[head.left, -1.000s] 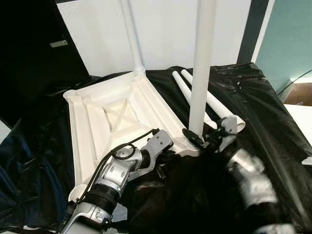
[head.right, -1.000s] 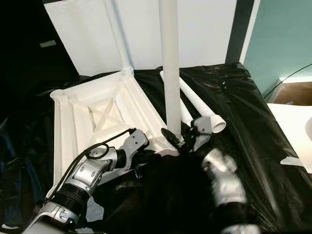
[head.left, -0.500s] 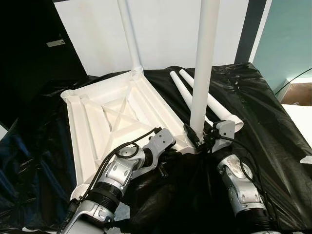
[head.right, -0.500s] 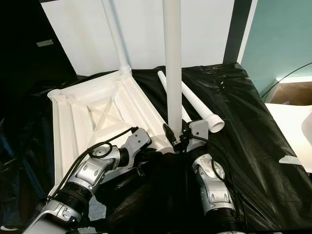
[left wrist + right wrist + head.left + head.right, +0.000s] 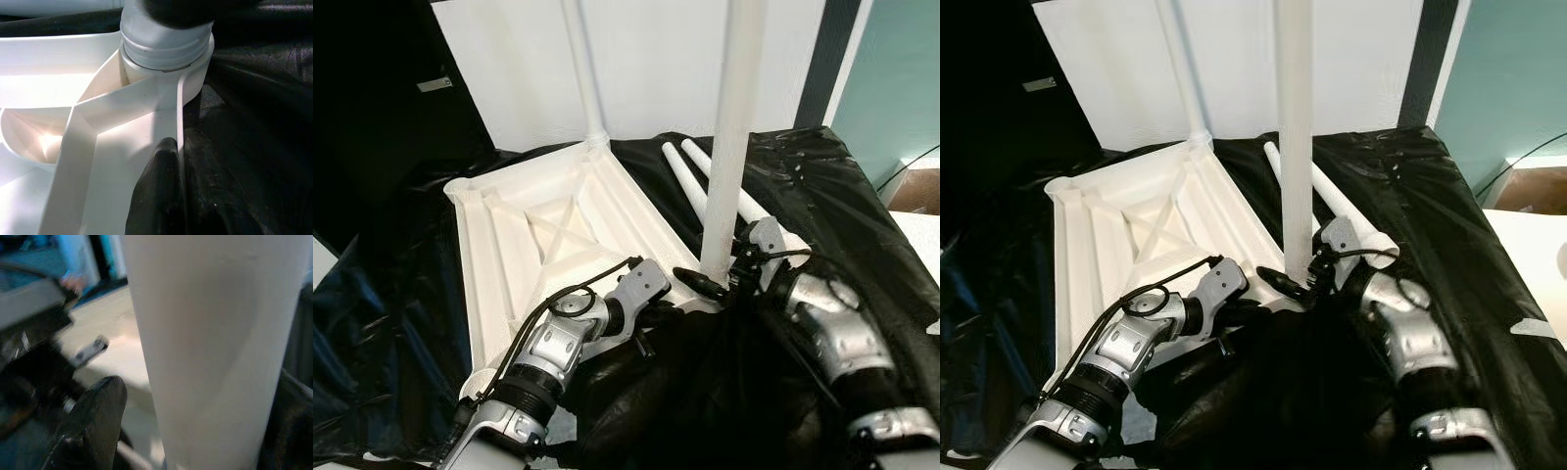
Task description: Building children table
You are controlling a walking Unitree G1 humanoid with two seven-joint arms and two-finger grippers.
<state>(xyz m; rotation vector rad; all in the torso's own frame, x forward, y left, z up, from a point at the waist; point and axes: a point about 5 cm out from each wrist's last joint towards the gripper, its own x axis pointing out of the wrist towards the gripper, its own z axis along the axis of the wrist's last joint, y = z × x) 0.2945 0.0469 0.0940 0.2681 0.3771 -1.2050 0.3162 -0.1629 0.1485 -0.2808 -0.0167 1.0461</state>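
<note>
Upside-down tabletop (image 5: 538,235) lies on black sheet (image 5: 842,196). Right gripper (image 5: 715,282) is open round the upright leg (image 5: 729,166) at the tabletop's 5 o'clock corner, likely screwing it in. Left gripper (image 5: 168,161) pinches the rim just beside, steadying it.

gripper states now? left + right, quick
Left gripper: shut on the tabletop rim near the corner socket.
Right gripper: fingers around the base of the upright leg; open, not holding it.
</note>
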